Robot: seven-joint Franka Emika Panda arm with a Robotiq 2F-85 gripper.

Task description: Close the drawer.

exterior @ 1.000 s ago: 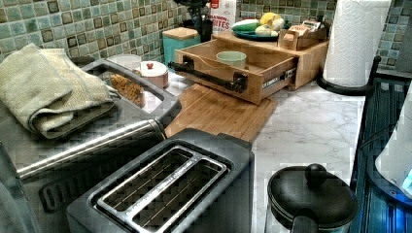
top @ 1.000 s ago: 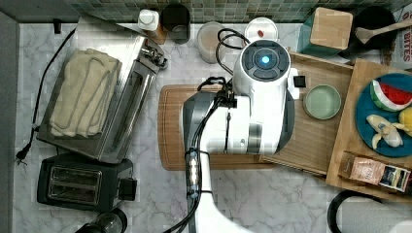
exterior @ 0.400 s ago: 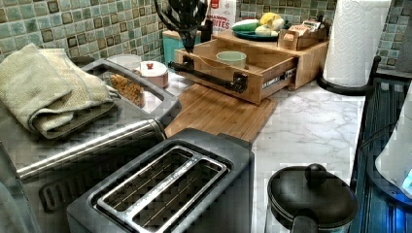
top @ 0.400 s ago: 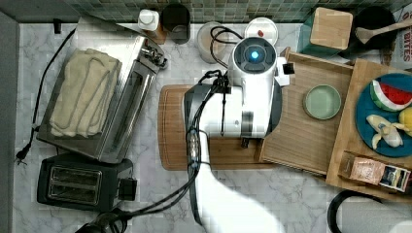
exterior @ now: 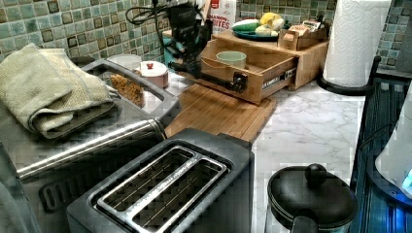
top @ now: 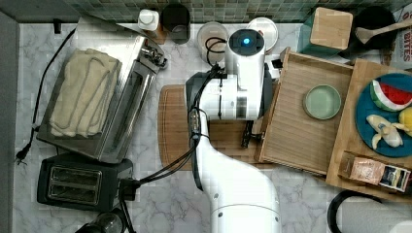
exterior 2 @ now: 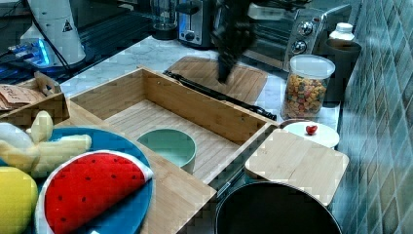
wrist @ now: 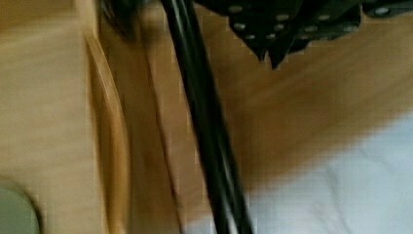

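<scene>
Drawer (top: 296, 136) pulled out wide over the marble tabletop (top: 301, 194), with a green bowl (top: 322, 102) inside. Long black handle (exterior: 214, 80) across its front wall. Pincer (exterior: 187, 36) up close by the handle, at the end near the tiled wall (exterior: 73, 29). Clenched. Brown cutting board (top: 175, 126) just beside the drawer front.
</scene>
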